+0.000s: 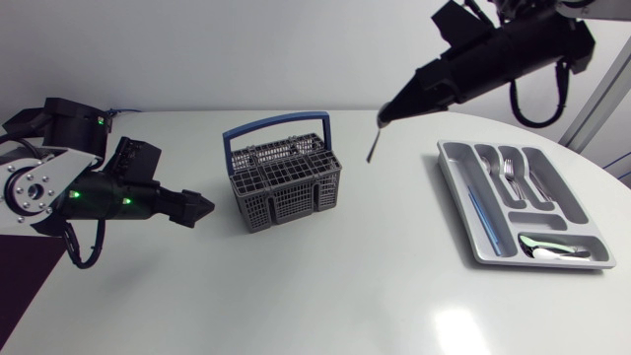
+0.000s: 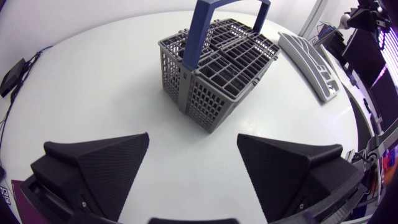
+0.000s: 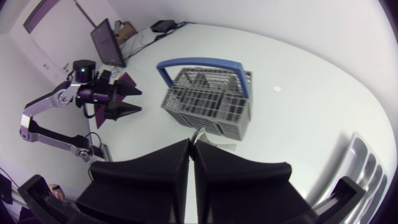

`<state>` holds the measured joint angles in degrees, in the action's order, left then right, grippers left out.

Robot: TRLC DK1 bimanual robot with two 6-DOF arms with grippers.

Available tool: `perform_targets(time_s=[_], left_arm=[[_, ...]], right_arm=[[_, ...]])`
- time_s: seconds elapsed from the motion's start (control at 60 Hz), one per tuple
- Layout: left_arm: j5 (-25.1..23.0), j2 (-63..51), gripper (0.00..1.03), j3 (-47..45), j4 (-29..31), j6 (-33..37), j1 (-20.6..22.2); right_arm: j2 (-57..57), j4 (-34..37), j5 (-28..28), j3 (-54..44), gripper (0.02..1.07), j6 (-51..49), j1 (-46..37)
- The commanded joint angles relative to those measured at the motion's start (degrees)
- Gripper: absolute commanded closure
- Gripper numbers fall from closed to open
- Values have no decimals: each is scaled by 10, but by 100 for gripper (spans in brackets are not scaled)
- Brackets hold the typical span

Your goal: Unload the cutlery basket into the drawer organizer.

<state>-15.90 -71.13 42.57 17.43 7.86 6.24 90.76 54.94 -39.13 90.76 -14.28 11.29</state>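
Right gripper clamped on thin cutlery piece, dangling below fingertips, probably for lengthwise drop. Basket to one side below, organizer to other. Left gripper spread, empty, basket ahead.

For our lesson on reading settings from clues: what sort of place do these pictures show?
Probably a robotics lab or test bench, not a home kitchen: a left arm and a right arm flank a plain white table, and a cutlery basket and drawer organizer stand loose on it.
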Motion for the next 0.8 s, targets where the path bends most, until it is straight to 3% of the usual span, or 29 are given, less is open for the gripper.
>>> perform_targets(time_s=[0.0,0.4,0.617,0.783], left_arm=[[6,9,4,-3,8,-9,4],[32,13,4,-3,17,-27,33],[39,20,4,-6,21,-28,33],[47,28,4,-4,28,-32,35]], right_arm=[[-28,-4,38,-42,101,-20,-20],[-77,-70,224,-207,101,-94,-180],[-80,-163,332,-301,101,-142,-265],[-65,-217,378,-347,101,-176,-316]])
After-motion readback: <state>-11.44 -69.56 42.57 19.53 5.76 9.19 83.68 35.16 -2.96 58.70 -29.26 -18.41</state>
